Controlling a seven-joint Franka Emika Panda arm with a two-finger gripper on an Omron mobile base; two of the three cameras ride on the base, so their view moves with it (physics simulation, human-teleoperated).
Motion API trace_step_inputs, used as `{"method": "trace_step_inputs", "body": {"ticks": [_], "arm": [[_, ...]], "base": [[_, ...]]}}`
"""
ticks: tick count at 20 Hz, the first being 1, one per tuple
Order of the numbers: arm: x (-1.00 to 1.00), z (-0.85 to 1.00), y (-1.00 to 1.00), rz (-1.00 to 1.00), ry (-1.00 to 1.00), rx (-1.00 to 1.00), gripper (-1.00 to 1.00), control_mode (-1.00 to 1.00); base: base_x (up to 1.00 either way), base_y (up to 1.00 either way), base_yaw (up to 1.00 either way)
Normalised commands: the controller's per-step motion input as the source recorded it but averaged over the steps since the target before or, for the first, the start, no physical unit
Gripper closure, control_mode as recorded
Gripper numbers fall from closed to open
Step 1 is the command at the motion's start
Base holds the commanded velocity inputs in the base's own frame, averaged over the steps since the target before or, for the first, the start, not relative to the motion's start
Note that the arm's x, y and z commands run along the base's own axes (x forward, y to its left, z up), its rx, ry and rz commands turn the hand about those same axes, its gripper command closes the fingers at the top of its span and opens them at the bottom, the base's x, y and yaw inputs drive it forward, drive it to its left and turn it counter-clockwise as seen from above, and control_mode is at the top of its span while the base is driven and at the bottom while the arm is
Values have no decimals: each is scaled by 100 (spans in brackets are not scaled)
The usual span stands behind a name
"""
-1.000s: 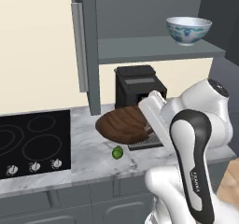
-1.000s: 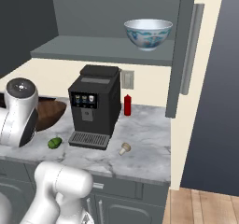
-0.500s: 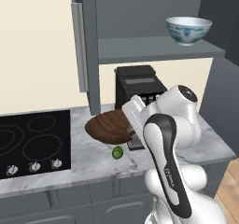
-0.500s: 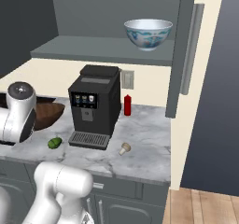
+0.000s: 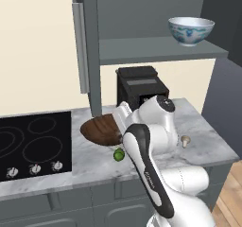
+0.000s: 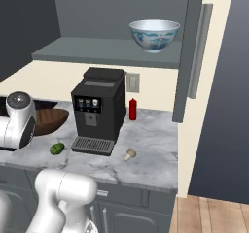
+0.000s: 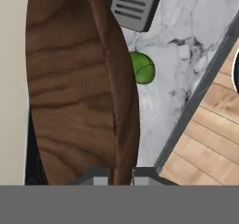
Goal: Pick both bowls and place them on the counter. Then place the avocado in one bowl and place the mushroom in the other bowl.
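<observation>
left base view: the wooden bowl point(image 5: 100, 129) hangs over the worktop point(image 5: 94, 157) beside the cooktop point(image 5: 33, 143), avocado point(image 5: 118, 154) below, mushroom point(image 5: 185, 140) right.

right base view: coffee machine point(image 6: 97, 109) separates avocado and mushroom; white bowl point(image 6: 154, 34) on shelf point(image 6: 97, 52).

hand view: gripper point(image 7: 122, 174) clenched on the wooden bowl's rim.

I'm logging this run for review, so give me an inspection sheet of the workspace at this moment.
Surface: white marble counter, black cooktop at its left end.
Job's things: wooden bowl held over the counter; white bowl on the shelf; avocado and mushroom lying on the counter, either side of the coffee machine's tray.
Clutter: coffee machine; red bottle beside it.
Grippers: gripper shut on the wooden bowl's rim.
Cables: nothing seen.
Surroundings: grey shelf, wall outlet, wood floor.
</observation>
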Motion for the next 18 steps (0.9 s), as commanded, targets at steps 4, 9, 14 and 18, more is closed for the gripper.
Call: {"method": "trace_step_inputs", "body": {"ticks": [4,9,14,18], "arm": [[27,-32,16,0,7,0,100,-100],[43,-29,22,0,1,0,100,-100],[44,-17,18,0,3,0,100,-100],[54,-24,23,-3,12,0,100,-100]], "base": [[0,0,0],[0,0,0],[0,0,0],[0,0,0]]}}
